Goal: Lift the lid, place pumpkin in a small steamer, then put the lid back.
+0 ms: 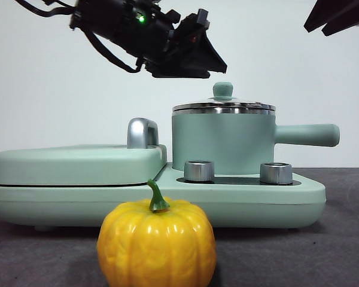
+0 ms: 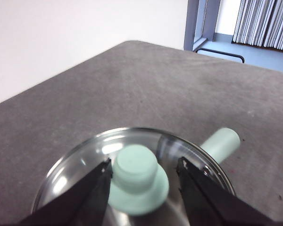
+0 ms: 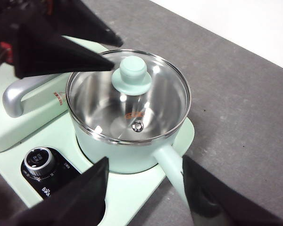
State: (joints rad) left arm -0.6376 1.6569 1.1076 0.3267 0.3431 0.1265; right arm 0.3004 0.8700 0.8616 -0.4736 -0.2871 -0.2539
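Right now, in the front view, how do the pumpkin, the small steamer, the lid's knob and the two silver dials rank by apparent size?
1. Small steamer, largest with its handle.
2. Pumpkin, though it sits nearest the camera, so its size is exaggerated.
3. Two silver dials, which look alike.
4. Lid's knob, slightly smaller than the dials, but it is farther away.

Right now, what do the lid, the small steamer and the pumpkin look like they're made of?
The lid: clear glass, since the pot's inside shows through, with a shiny steel rim and a matte mint knob, probably plastic. The small steamer: mint-coated outside, polished steel inside. The pumpkin: glossy yellow-orange with sharp highlights, likely hard plastic.
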